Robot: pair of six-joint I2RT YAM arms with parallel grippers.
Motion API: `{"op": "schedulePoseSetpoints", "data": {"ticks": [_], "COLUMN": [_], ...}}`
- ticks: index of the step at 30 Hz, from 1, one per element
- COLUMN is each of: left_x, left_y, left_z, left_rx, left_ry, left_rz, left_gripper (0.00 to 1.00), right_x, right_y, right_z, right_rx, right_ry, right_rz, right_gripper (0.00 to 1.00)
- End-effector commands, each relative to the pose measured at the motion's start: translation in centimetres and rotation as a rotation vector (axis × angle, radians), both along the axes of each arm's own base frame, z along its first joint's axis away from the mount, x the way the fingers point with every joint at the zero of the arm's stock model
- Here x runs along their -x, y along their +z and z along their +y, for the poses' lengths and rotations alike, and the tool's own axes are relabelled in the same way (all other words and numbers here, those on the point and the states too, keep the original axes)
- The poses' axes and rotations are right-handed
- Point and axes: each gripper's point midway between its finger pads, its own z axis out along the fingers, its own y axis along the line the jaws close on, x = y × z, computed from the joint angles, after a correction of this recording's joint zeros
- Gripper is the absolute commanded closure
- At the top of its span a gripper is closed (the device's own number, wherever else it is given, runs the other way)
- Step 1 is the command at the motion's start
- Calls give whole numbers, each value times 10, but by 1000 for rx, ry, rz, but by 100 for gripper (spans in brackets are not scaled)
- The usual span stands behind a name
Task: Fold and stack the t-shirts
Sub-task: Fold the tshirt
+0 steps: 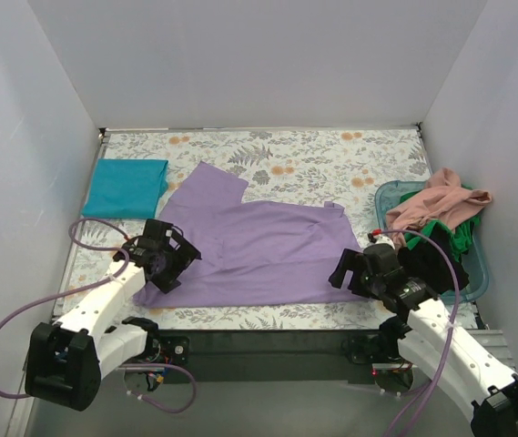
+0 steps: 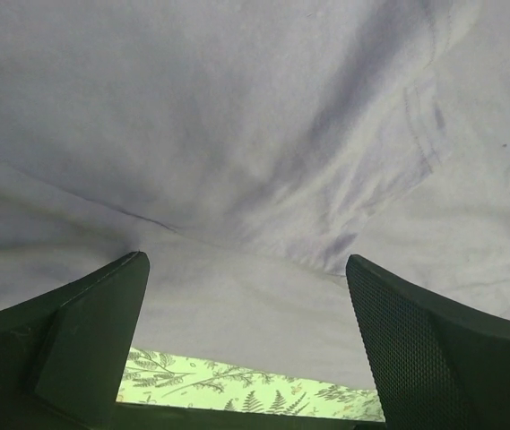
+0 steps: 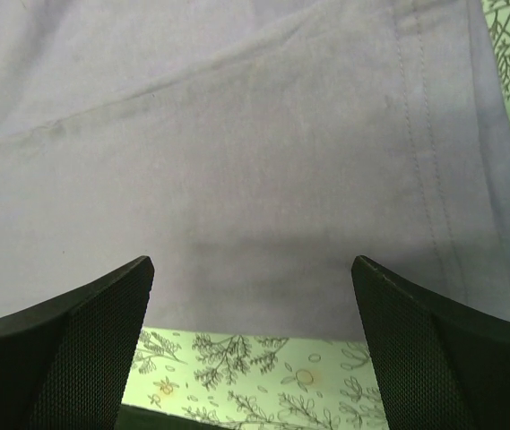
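A lavender-purple t-shirt (image 1: pixel 259 246) lies spread flat in the middle of the floral cloth, one sleeve pointing up-left. My left gripper (image 1: pixel 169 259) hovers open over its near left corner; the purple fabric (image 2: pixel 237 179) fills that wrist view and nothing is between the fingers (image 2: pixel 84 331). My right gripper (image 1: pixel 354 271) stands open at the shirt's near right corner, above the hem (image 3: pixel 255 224), holding nothing. A folded teal t-shirt (image 1: pixel 128 188) rests at the left. Salmon-pink (image 1: pixel 439 206), green (image 1: pixel 442 232) and black (image 1: pixel 431 259) t-shirts are heaped in the tub.
The see-through blue plastic tub (image 1: pixel 482 273) sits at the right edge. Grey floral-print cloth (image 1: pixel 313 155) covers the table, showing under both grippers (image 3: pixel 263 376). White walls close in the back and both sides. Purple cables loop beside each arm.
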Motion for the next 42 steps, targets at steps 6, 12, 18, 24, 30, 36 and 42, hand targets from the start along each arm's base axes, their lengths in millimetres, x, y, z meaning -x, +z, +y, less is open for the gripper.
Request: {"op": "schedulePoseSetpoints", "data": {"ticks": [6, 12, 18, 24, 30, 36, 42], "left_x": [-71, -171, -275, -359, -391, -397, -395], "left_y": [77, 81, 51, 35, 0, -15, -29], "left_z": [-1, 0, 4, -10, -22, -21, -17], "left_rx": [-87, -211, -271, -247, -215, -223, -243], "left_ry": [-28, -37, -90, -167, -204, -213, -221], "left_rz": [-154, -126, -78, -153, -203, -208, -184], "left_gripper": [8, 6, 8, 15, 14, 12, 13], "right_x": [-38, -106, -179, -239, -258, -260, -288], "right_y": [69, 118, 120, 96, 52, 15, -3], "right_z": [8, 5, 9, 42, 64, 62, 71], "right_rx": [77, 208, 283, 205, 172, 167, 153], "right_ry": [85, 3, -24, 92, 169, 153, 154], "right_rz": [-101, -209, -179, -128, -38, 46, 42], "right_gripper": [2, 1, 2, 7, 7, 7, 7]}}
